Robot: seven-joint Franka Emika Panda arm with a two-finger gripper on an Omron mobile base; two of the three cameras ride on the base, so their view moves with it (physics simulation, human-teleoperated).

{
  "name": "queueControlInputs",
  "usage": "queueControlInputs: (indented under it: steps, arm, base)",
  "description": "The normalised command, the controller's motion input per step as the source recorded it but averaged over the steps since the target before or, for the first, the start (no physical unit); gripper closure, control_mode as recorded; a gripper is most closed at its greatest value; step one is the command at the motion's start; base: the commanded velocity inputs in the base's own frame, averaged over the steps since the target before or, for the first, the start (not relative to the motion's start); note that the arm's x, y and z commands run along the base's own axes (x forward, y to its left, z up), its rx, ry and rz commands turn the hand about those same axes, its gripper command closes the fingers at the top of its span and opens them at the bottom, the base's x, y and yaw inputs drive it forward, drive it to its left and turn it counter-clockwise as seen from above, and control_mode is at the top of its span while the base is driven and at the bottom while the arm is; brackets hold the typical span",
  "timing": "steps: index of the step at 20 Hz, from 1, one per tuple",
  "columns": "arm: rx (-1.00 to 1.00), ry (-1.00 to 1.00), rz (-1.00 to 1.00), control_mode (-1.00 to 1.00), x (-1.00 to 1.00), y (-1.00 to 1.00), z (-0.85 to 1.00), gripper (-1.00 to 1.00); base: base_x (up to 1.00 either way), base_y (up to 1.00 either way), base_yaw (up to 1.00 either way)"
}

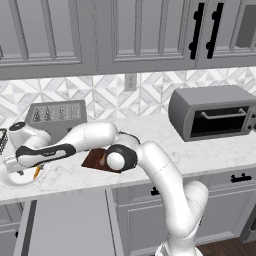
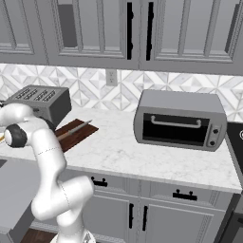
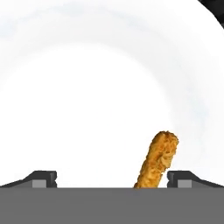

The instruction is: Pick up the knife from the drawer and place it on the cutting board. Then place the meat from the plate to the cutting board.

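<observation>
The arm is reaching left over the counter (image 1: 200, 150), with the gripper (image 3: 111, 177) hanging low over the plate (image 1: 10, 179) at the counter's left end. In the hand view its fingertips (image 3: 43, 177) are standing wide apart, holding nothing, with the white plate floor spreading beyond them. The meat (image 3: 158, 158) is lying on the plate between the tips, close to the right-hand one and not touching either as far as the view shows; in the left base view it is showing as a small orange sliver (image 1: 38, 173) under the hand. The board (image 2: 71, 134) is sitting on the counter to the right of the toaster (image 2: 40, 102), and the knife (image 2: 73, 129) is lying across it, handle toward the front edge and blade pointing back toward the wall. The drawer (image 1: 65, 222) is standing open below the counter, its grey floor showing. A toaster oven (image 2: 178, 121) is sitting further right on the counter, well apart from the board.
</observation>
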Motion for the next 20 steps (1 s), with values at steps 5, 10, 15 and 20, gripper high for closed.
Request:
queueControlInputs:
  steps: [5,10,15,20]
  arm:
    - [0.0,0.01,0.0,-1.0,0.0,0.15,-0.08,-1.0]
    - [0.0,0.0,0.0,-1.0,0.0,0.23,-0.03,-1.0]
    - [0.01,0.0,0.0,-1.0,0.0,0.21,0.0,-1.0]
    - [0.0,0.0,0.0,-1.0,0.0,0.13,0.32,-1.0]
  base:
    - [0.0,0.0,0.0]
    - [0.0,0.0,0.0]
    - [0.0,0.0,0.0]
    - [0.0,0.0,0.0]
